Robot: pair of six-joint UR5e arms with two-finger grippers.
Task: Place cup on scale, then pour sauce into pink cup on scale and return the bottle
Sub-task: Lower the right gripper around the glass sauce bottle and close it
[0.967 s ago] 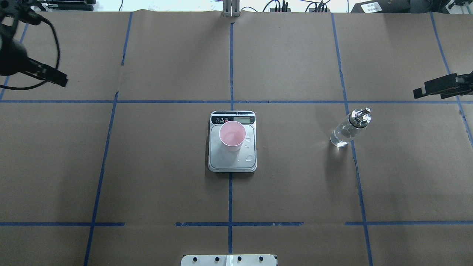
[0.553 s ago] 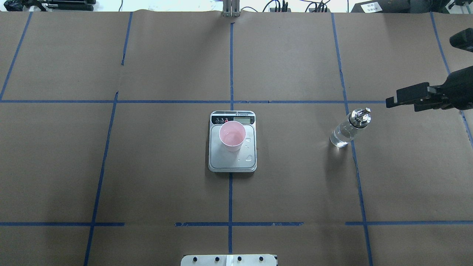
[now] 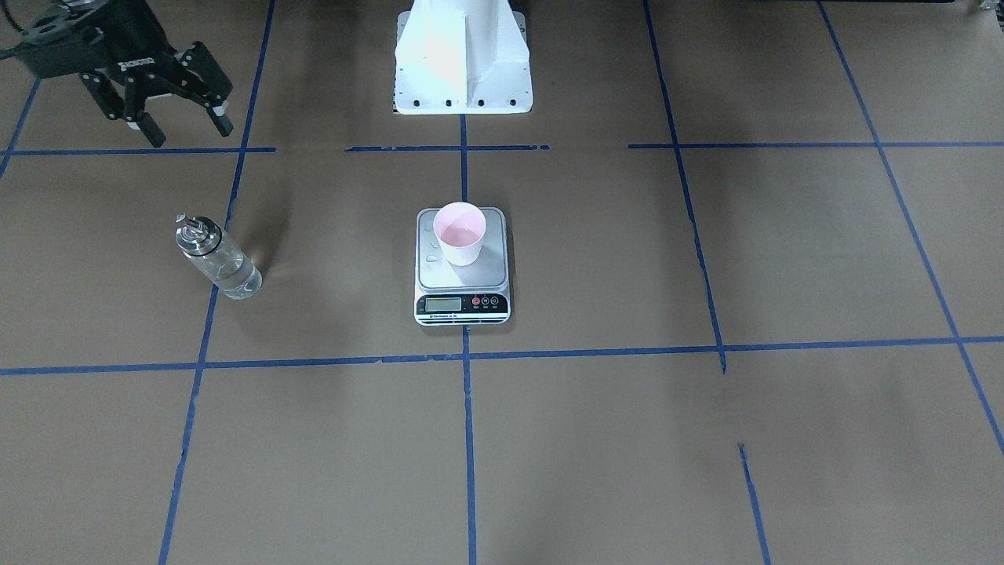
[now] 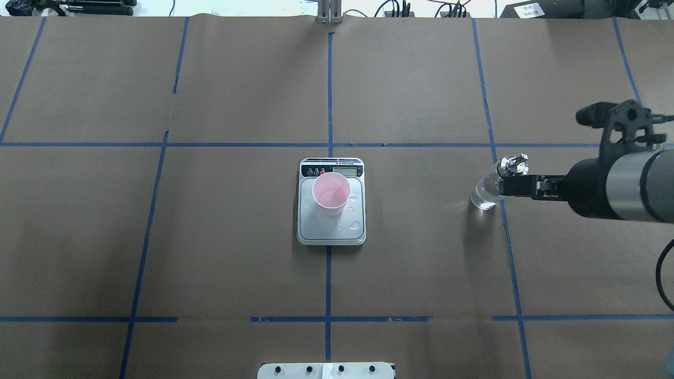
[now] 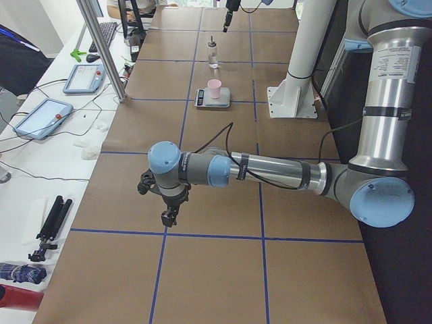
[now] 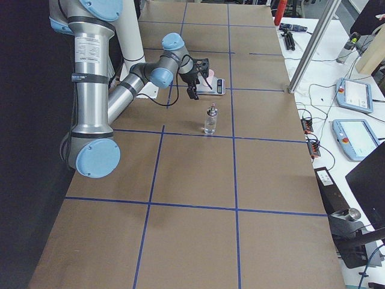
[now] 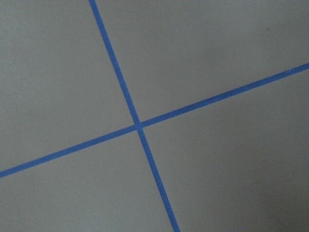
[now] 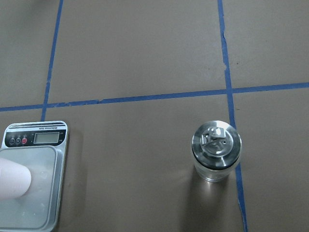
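Hovering right gripper (image 3: 188, 132), jaws apart and empty, above the glass bottle (image 3: 220, 261) standing toward the table's (image 3: 706, 439) right edge, with pink cup (image 3: 460, 231) already on the mid-table scale (image 3: 490, 271); pouring and bottle return seemingly remaining.

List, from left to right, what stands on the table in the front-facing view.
The bottle → the scale, with the cup standing on it. I leave out the right gripper and the white robot base: their spans overlap the bottle and the scale.
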